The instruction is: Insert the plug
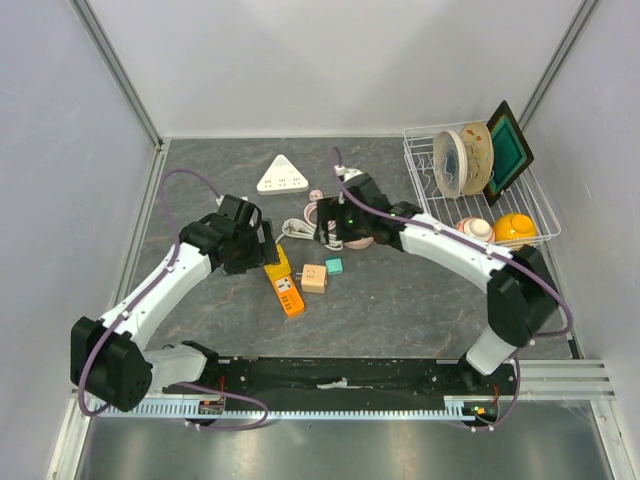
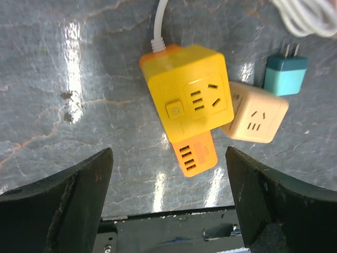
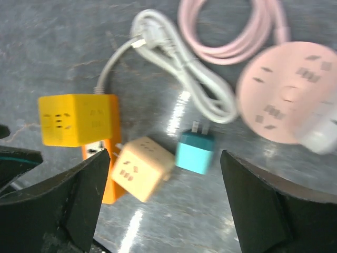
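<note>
Left gripper (image 2: 168,153) spread wide above the yellow socket cube (image 2: 189,97); right gripper (image 3: 164,155) spread wide above the teal plug (image 3: 195,155), which rests beside a beige cube (image 3: 141,168).

Tabletop (image 2: 52,79): grey veined stone look, glossy. Yellow socket cube (image 2: 192,97): smooth plastic. Teal plug (image 2: 286,75): matt plastic, metal prongs.

Top camera overlooks the table (image 1: 400,310); both wrist cameras closely share the yellow socket (image 2: 189,97).

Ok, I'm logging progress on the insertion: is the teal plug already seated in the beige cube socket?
No, the teal plug lies beside the beige cube socket with both prongs bare.
</note>
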You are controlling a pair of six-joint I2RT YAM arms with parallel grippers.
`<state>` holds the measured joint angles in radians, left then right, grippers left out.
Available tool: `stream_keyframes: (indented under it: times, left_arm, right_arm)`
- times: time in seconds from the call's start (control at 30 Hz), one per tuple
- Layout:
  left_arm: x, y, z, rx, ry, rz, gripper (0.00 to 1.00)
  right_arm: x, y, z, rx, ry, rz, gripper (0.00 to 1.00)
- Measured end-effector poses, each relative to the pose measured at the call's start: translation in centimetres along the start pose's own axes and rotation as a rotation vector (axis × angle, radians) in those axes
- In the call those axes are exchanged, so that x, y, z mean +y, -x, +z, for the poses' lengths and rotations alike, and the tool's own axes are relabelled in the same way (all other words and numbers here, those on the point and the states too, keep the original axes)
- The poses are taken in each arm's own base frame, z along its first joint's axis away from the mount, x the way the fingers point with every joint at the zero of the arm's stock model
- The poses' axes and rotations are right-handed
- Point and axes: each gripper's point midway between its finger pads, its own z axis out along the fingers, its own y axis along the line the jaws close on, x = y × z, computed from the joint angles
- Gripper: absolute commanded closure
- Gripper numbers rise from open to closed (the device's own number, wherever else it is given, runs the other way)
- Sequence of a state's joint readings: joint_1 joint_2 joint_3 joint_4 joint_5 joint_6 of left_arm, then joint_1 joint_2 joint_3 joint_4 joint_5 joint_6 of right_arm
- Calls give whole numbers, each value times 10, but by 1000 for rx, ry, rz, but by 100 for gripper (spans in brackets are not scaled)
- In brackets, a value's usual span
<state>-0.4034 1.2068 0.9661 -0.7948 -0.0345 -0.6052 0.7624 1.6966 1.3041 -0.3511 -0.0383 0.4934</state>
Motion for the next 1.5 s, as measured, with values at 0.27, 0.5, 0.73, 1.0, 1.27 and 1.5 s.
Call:
stream_keyframes:
  times: [0.27,0.5,0.73,1.0,1.27,1.5]
  left_arm:
    - [-3,-20,12,69,102,-32,13]
    - [-17,-1,11,-3,142,-165,15]
    - [-29,10,29,-14,214,-233,18]
    - [-23,-5,54,60,333,-214,82]
    - [-24,-10,61,57,389,-173,98]
    - [-19,-17,65,4,392,-163,98]
  right_arm:
    - [-81,-6,-34,-52,-135,92,2]
    - [-98,-30,-32,-9,-106,114,2]
    - [-109,-33,-38,-24,-48,145,2]
    - [-116,-32,-43,-48,-1,161,2]
    - [-114,-30,-46,-61,33,162,2]
    - [-113,-25,-48,-76,50,163,2]
